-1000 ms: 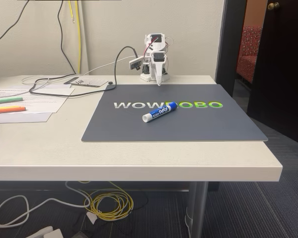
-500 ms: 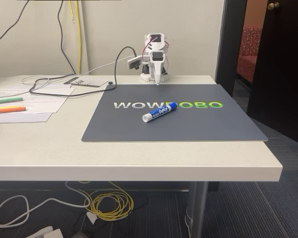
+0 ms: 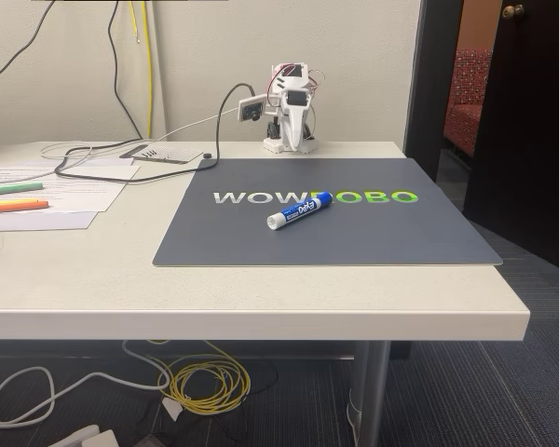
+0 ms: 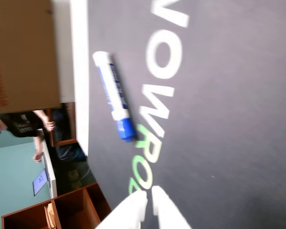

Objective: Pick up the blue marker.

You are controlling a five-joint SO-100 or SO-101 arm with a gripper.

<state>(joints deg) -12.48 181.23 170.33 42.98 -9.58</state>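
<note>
One blue marker [image 3: 299,210], short, thick cylinder w/ white barrel, blue label & cap, lies flat on a smooth dark grey mat [image 3: 373,237] across its lettering, untouched. Wrist view is blurred; the white plastic tool [image 4: 148,199] shows fingertips nearly pressed together w/ a thin gap, cut off at the bottom edge. Two more markers, green [image 3: 12,188] & orange [image 3: 14,206], lie on papers at the tabletop's [image 3: 93,279] left.

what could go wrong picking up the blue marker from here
The blue marker lies flat on the smooth dark mat, so jaws closing off-centre could roll it away. The gripper is far back near the arm's base, with its fingertips nearly together in the wrist view; it probably needs to open wider first or it will push the marker.
</note>
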